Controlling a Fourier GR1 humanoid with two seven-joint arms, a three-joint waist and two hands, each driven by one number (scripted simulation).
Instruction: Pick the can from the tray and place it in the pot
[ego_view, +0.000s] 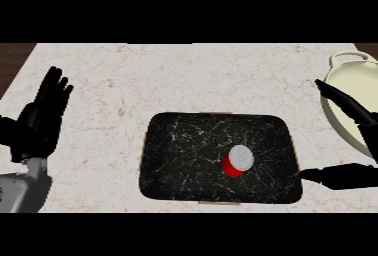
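My right robot hand (353, 150) at right is spread beside the tray (177, 160); a careless reach could topple the can (238, 161).

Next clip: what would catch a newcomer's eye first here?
The red can standing right of centre in the black tray at mid-counter. Next, the cream pot at the right edge, partly covered by the open right robot hand. The left robot hand rests open at the left edge, fingers up.
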